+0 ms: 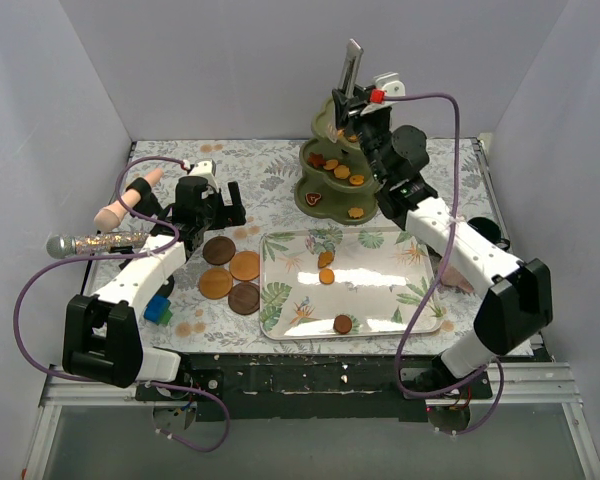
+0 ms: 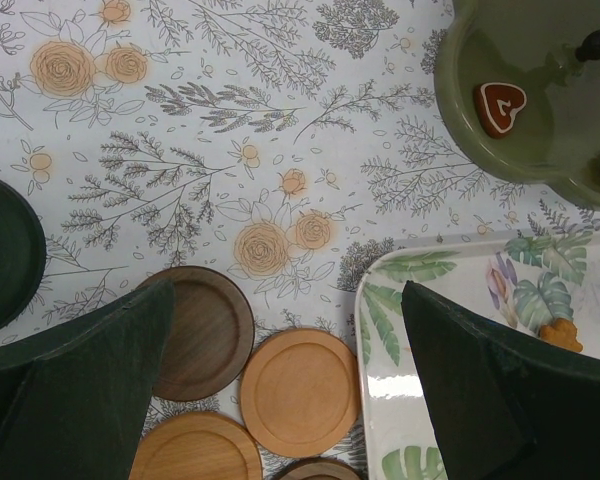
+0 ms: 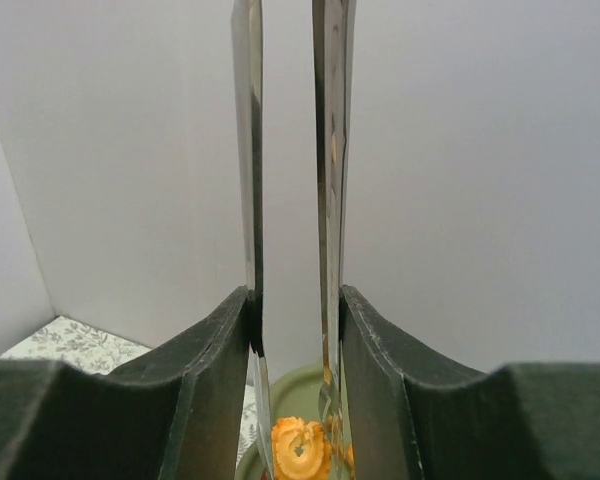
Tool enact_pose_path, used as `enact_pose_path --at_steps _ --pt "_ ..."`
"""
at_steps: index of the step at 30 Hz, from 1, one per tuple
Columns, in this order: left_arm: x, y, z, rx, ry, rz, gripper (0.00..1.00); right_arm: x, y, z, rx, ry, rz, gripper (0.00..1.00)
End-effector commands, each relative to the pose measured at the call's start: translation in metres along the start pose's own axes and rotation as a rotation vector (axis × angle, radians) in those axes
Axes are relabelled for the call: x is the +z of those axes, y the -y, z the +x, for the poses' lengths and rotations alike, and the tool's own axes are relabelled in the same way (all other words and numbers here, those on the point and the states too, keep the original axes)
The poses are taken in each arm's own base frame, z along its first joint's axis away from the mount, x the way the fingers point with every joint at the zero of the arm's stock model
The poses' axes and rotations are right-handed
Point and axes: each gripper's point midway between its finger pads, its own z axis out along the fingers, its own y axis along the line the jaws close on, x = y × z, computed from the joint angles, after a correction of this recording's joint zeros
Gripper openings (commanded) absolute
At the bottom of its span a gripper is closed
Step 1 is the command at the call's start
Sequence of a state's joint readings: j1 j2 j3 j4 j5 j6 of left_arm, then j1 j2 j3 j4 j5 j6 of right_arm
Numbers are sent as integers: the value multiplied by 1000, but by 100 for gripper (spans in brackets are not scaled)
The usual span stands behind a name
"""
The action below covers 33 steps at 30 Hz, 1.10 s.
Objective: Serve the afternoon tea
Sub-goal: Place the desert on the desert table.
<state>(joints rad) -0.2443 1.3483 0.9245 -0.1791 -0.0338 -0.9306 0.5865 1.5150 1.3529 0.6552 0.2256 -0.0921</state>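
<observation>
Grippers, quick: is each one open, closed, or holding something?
Left gripper: open, holding nothing.
Right gripper: closed on the metal tongs.

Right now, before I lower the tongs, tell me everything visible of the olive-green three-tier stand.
The olive-green three-tier stand stands upright on the floral tablecloth at the far side, just beyond the leaf-print tray. Its glossy scalloped tiers, plastic or ceramic by look, shrink upward. Small orange and brown biscuits lie on them, a brown heart-shaped biscuit on the lowest. The right pincer holds metal tongs above its top tier; whether they touch it cannot be told.
</observation>
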Motion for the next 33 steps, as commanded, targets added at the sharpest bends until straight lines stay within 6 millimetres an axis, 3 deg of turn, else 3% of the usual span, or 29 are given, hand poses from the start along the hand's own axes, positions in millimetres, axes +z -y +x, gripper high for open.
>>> enact_pose_path --at_steps 1,7,12,21,33 --pt "-1 0 -11 11 28 -6 98 29 0 -38 -40 129 -23 38" --pt "0 -2 -9 15 23 -13 98 63 4 -27 -63 104 -11 38" --pt "0 -1 -10 14 24 -12 98 77 10 -8 -80 55 24 38" --pt "0 0 -11 14 24 -6 98 81 13 11 -71 -7 50 38" --pt "-4 0 -13 14 34 -3 98 90 11 16 -77 -52 39 57"
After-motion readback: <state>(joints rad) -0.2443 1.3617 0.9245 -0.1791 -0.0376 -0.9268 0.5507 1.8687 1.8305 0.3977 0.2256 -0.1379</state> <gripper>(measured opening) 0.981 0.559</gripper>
